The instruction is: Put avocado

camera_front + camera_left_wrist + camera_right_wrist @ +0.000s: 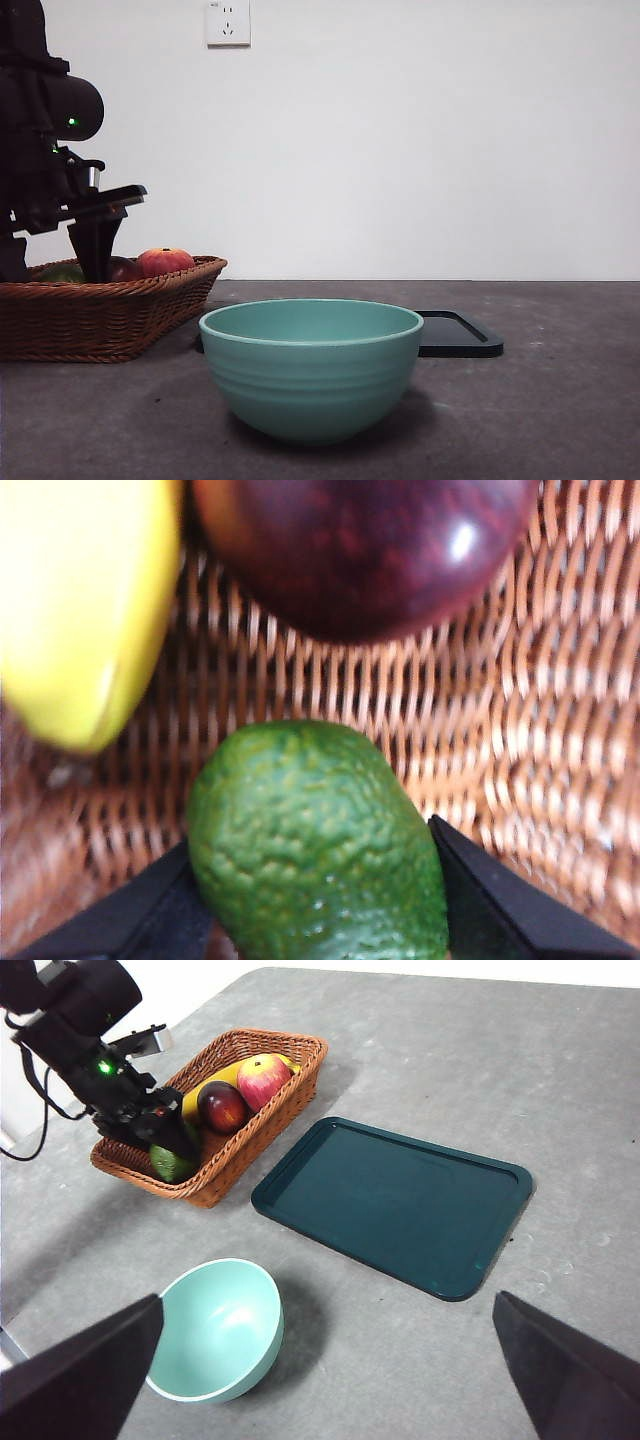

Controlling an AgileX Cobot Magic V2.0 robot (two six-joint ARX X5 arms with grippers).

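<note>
1. The avocado (315,845) lies in the basket (520,730), between the left gripper's (315,900) jaws, which touch both flanks, apparently for lifting.
2. A dark fruit (365,550) and banana (80,600) lie beside it.
3. The right gripper (325,1380) hangs wide open, empty, near the bowl (215,1330).

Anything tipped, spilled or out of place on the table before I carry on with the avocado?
Nothing stands out. The teal bowl sits upright and empty, the dark green flat tray lies flat beside the woven wicker basket, and the fruit is all inside the basket. The left gripper straddles the dull green avocado there; the right gripper hangs open above the table.
</note>
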